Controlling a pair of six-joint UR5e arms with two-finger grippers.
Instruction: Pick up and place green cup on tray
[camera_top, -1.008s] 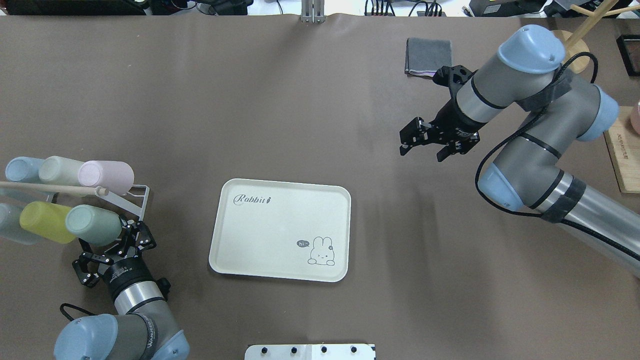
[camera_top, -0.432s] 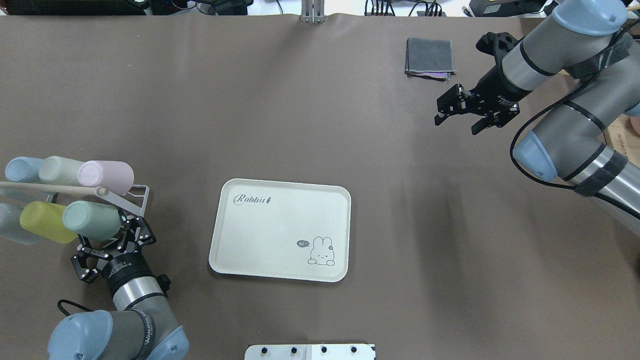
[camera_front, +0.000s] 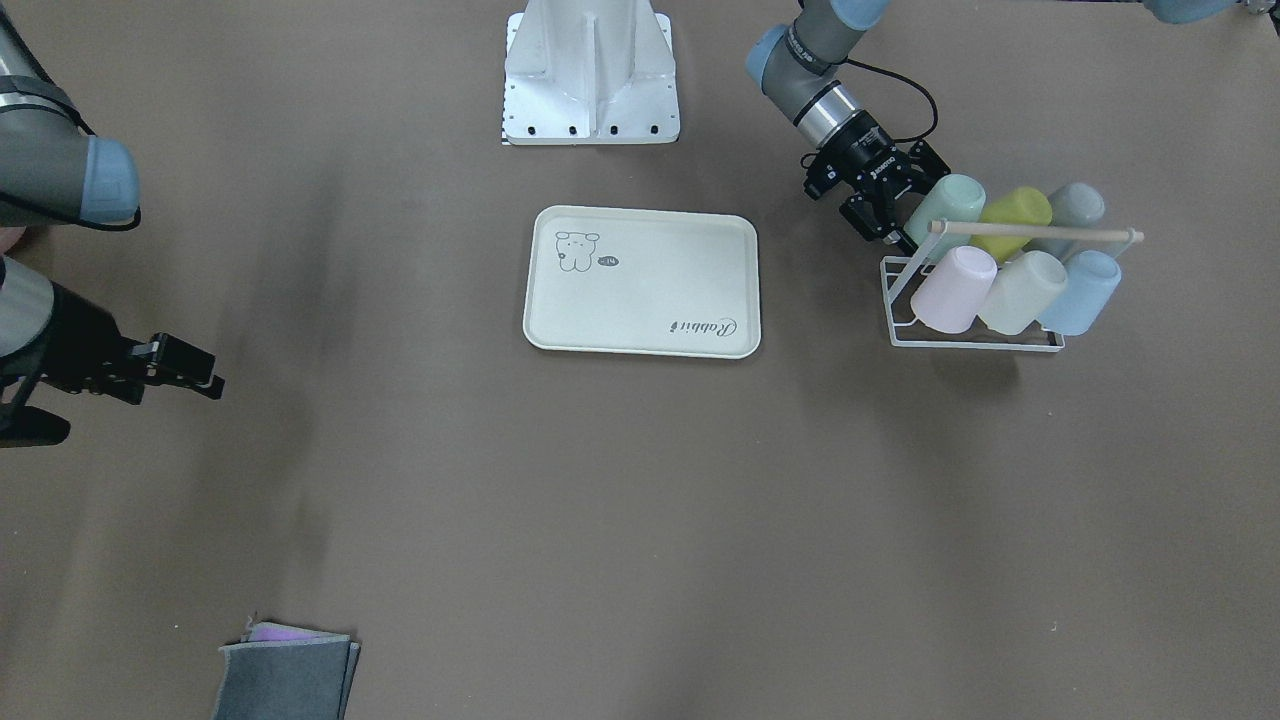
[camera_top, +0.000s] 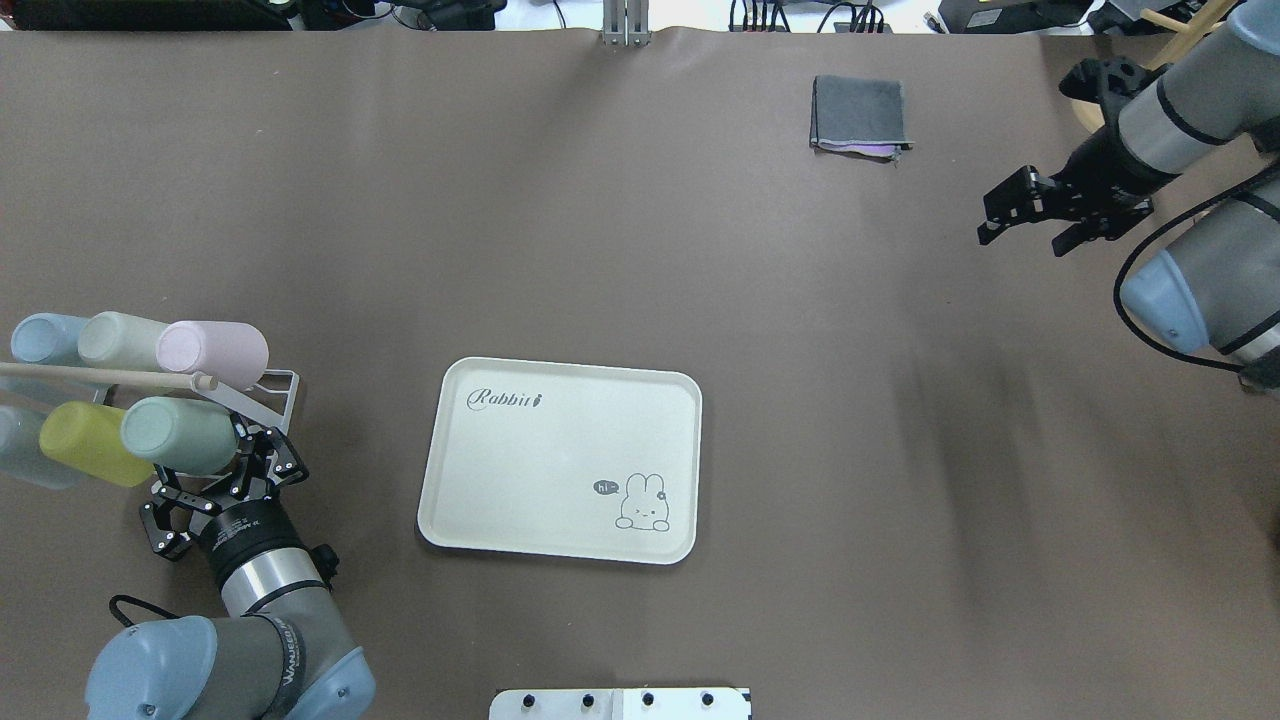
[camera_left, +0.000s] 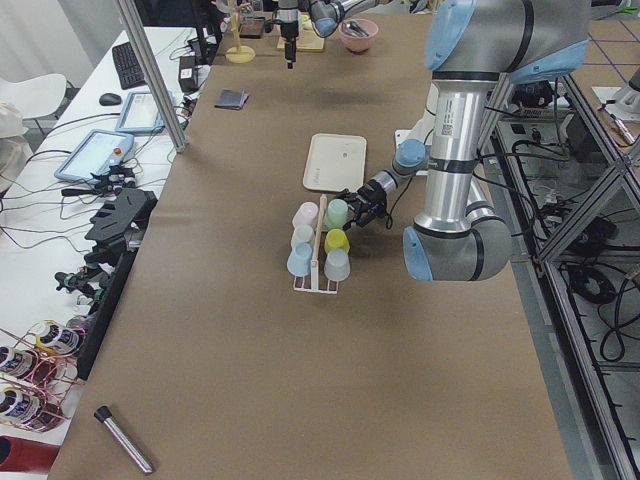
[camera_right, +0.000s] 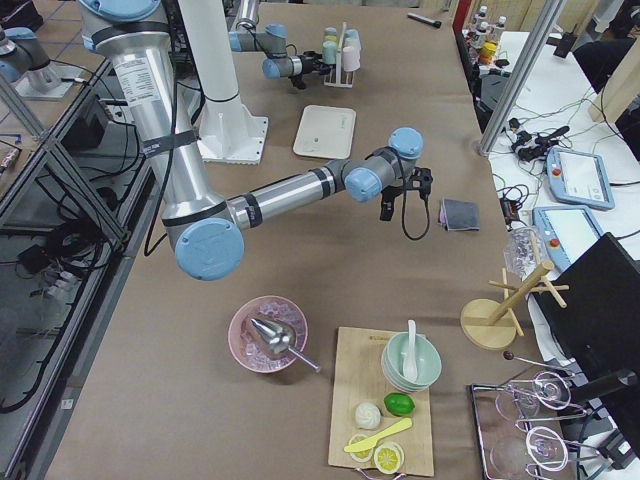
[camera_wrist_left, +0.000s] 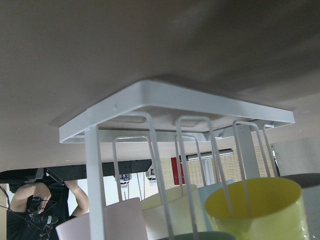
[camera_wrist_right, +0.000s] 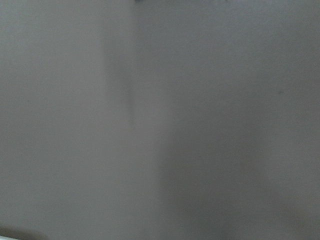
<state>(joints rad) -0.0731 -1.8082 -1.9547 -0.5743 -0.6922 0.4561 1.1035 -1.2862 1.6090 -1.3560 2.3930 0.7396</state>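
Note:
The green cup (camera_top: 180, 437) hangs upside down, tilted, in the near row of a white wire rack (camera_top: 278, 388), at the end nearest the tray; it also shows in the front view (camera_front: 945, 205). My left gripper (camera_top: 222, 472) is open, with its fingers on either side of the cup's mouth end, as the front view (camera_front: 905, 198) also shows. I cannot tell whether they touch the cup. The cream tray (camera_top: 560, 450) lies flat and bare to the right of the rack. My right gripper (camera_top: 1028, 238) is open and empty, far off at the table's right side.
The rack also holds a yellow-green cup (camera_top: 90, 443), a pink cup (camera_top: 215, 350), a cream cup (camera_top: 120, 340) and a blue cup (camera_top: 45, 338) under a wooden rod (camera_top: 100, 377). A folded grey cloth (camera_top: 860, 112) lies at the far right.
My right arm has swung away to the far right, off the table's middle. My left gripper has crept toward the rack, and the green cup has shifted slightly with it.

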